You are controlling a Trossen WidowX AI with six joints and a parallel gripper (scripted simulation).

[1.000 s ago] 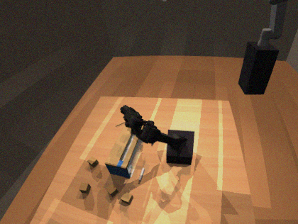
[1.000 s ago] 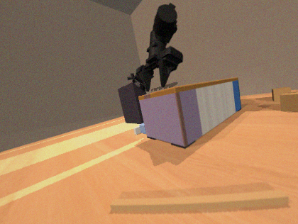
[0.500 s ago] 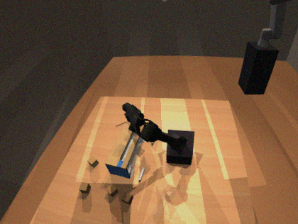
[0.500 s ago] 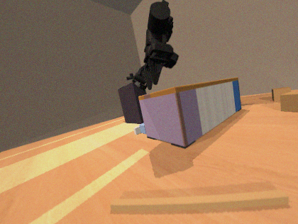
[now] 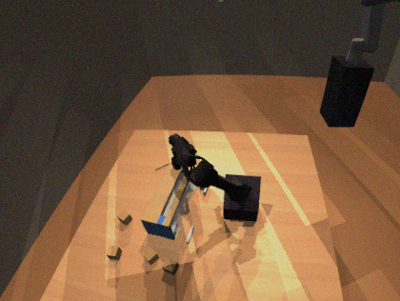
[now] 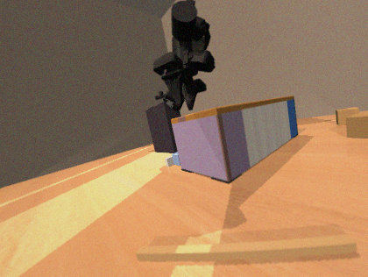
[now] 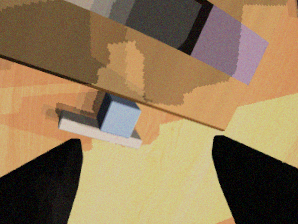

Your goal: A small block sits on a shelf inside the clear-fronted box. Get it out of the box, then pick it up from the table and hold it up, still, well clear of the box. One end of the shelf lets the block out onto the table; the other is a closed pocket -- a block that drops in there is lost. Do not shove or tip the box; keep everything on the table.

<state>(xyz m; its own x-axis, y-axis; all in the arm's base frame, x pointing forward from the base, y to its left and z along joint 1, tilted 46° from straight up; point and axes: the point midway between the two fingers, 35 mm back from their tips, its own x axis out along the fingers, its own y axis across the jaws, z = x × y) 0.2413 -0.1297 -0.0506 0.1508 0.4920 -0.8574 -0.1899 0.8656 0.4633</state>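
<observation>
My hand (image 7: 147,183) open, fingers part-spread, grasping nothing. Block (image 7: 121,116), pale blue, out of box (image 6: 237,136), resting on desk (image 6: 280,197) just beside box's end wall. Block ahead of my fingertips, left of centre, not between them. Hand poised above.
</observation>
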